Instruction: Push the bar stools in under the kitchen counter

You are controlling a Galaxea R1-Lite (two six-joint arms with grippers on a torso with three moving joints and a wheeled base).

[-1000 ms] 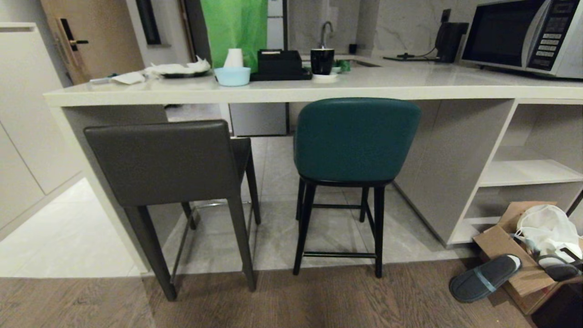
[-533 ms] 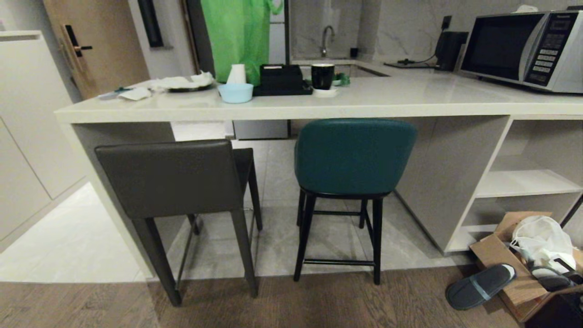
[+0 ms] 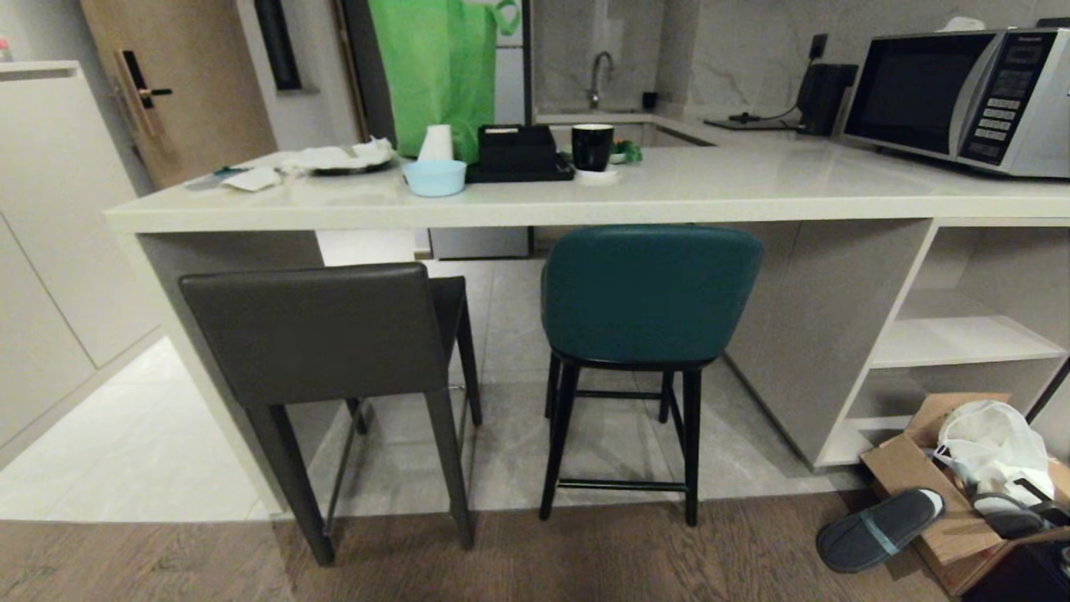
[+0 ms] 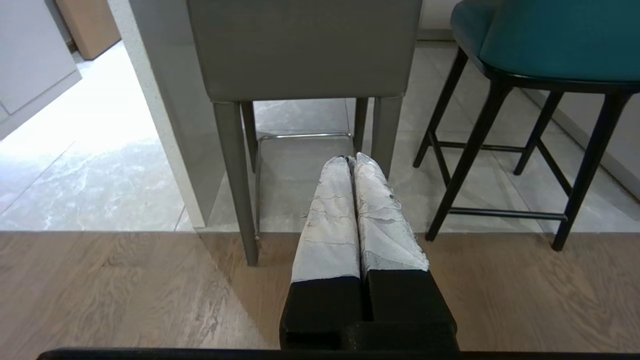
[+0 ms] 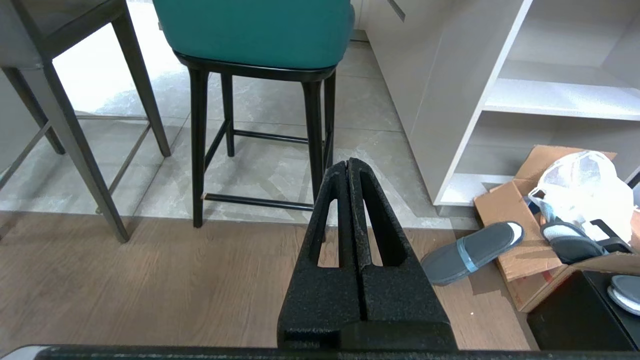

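Head cam: faces the counter front-on from mid distance, tilted slightly down; both stools, the worktop and the floor are in frame, no arms. Left wrist cam: low, behind the pressed-together left gripper, looking forward and down; grey stool straight ahead of the jaws, teal stool off to one side. Right wrist cam: same pose, right gripper shut, teal stool just ahead, shelves and slipper alongside. All three views share the stool legs and the tile-to-wood floor edge.
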